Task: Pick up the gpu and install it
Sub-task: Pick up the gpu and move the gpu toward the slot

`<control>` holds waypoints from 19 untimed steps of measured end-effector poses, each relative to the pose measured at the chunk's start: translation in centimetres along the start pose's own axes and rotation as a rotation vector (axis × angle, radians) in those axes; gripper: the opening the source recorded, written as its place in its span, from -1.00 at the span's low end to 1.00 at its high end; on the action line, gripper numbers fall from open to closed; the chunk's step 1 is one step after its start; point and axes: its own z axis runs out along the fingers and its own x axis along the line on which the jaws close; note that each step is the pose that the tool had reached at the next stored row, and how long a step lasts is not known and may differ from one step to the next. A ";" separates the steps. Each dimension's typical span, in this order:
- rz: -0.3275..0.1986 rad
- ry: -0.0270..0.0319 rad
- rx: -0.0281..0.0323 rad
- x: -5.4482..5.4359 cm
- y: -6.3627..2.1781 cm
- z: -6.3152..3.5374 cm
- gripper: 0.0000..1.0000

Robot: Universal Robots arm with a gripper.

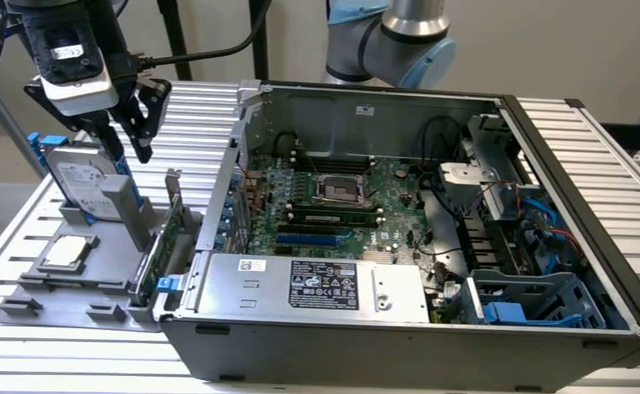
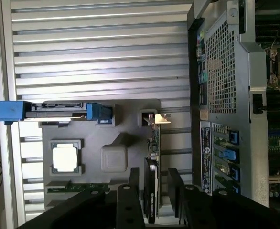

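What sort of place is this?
Likely a robotics lab bench for practising computer assembly: a robot arm works beside an open PC case on a slatted metal table, and a grey tray holds loose parts, among them a gpu and a hard drive.

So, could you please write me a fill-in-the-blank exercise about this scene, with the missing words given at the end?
1. The gripper is ____, hovering over the gpu without gripping it.
2. The gpu stands on its edge in the grey holder, ____ the computer case.
3. The hard drive sits in a frame that is ____ in colour.
Missing words: open; outside; blue.
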 end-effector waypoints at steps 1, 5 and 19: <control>0.000 0.0001 0.0000 0.0 -0.01 0.02 -0.16; 0.003 -0.0013 -0.0001 0.0 -0.73 0.54 -0.04; 0.048 -0.0118 0.0004 -0.2 -4.18 2.93 -0.04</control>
